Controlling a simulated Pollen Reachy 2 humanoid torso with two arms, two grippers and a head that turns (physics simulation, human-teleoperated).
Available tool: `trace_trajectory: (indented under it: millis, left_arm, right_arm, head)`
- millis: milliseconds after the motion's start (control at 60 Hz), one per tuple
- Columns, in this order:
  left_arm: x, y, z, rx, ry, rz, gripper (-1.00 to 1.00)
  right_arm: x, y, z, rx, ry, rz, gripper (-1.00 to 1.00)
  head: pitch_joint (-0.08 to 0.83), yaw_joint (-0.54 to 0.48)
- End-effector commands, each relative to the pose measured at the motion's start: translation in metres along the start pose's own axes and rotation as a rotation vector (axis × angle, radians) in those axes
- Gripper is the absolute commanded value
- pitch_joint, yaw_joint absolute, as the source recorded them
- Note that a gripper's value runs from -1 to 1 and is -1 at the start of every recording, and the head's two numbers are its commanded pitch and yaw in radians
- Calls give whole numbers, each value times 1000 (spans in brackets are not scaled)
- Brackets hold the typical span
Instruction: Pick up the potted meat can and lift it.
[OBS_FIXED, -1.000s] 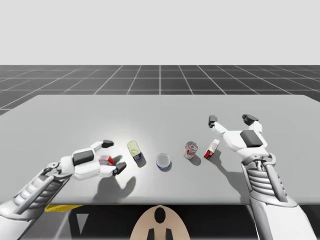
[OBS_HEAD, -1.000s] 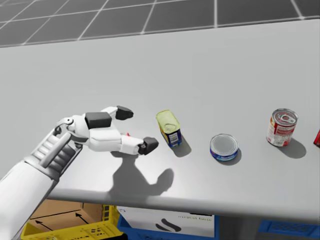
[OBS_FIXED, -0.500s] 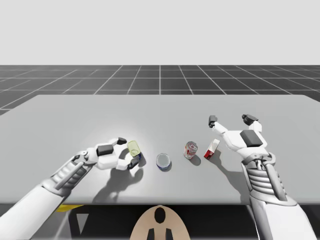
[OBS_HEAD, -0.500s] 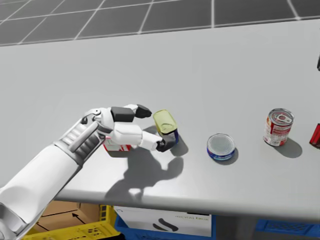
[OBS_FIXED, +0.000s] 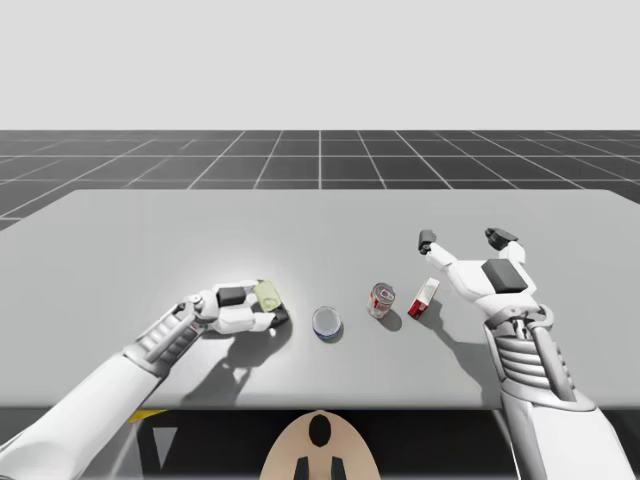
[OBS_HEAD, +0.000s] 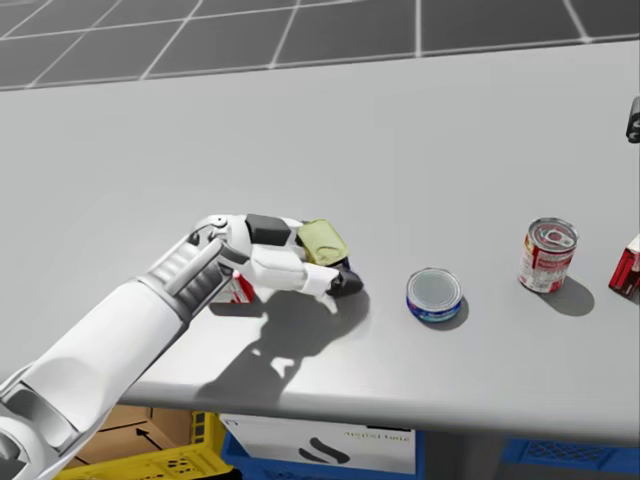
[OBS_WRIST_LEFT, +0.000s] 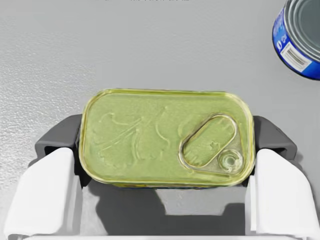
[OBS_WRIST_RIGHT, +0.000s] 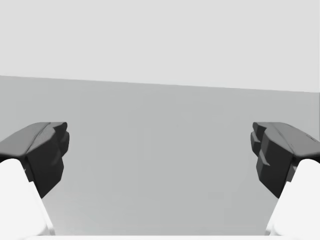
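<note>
high view: the potted meat can (OBS_FIXED: 266, 294), a rectangular tin with a yellow-green lid, sits on the grey table (OBS_FIXED: 150, 230) left of the middle, near the front edge. my left gripper (OBS_FIXED: 268, 303) is around it, one finger on the far side and one on the near side. to its right, in a row, are a flat blue can (OBS_FIXED: 327, 322), a red-and-white can (OBS_FIXED: 381, 299) and a red box (OBS_FIXED: 424, 297), each apart from the next. my right gripper (OBS_FIXED: 461, 240) is raised just beyond the red box, fingers spread wide.

head view: the potted meat can (OBS_HEAD: 322, 239) is tilted in my left gripper (OBS_HEAD: 325, 258), lid up, with a dark fingertip (OBS_HEAD: 348, 283) at its lower end. a small red-and-white box (OBS_HEAD: 241, 289) lies on the table just beside my left wrist.

left wrist view: the potted meat can (OBS_WRIST_LEFT: 167, 137) lies lengthwise between the fingers of my left gripper (OBS_WRIST_LEFT: 167, 150). both dark pads (OBS_WRIST_LEFT: 60, 142) press against its short ends, so it is gripped. the flat blue can (OBS_WRIST_LEFT: 300, 35) is ahead and off to one side.

right wrist view: my right gripper (OBS_WRIST_RIGHT: 160, 155) has its fingers far apart, with grey table ahead of them.
</note>
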Motion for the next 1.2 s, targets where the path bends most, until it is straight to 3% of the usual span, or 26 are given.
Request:
trace_trajectory:
  millis: [17, 183, 417, 583, 983, 1200]
  left_arm:
    - [-6, -2, -2, -32, 61, -31, 1000]
    - [-10, -3, 1, -37, 64, -40, 1000]
    - [-14, -4, 3, -45, 68, -47, 1000]
    - [-6, -4, 10, -36, 53, -59, 1000]
    - [57, 1, 74, 65, -75, -136, 1000]
    - [107, -13, 123, 137, -235, -201, 1000]
  right_arm:
    - [0, -1, 0, -1, -2, -3, -1000]
    - [1, -1, 0, -2, -3, -2, -1000]
    - [0, -1, 0, -5, -1, -5, -1000]
    - [0, -2, 0, 1, 2, -13, -1000]
    - [-1, -5, -1, 22, -1, 8, -1000]
    - [-2, -7, -1, 22, 0, 22, -1000]
  head:
    - [660, 209]
    - [618, 213]
    - [400, 211]
    - [345, 210]
    - [298, 218]
    - [273, 227]
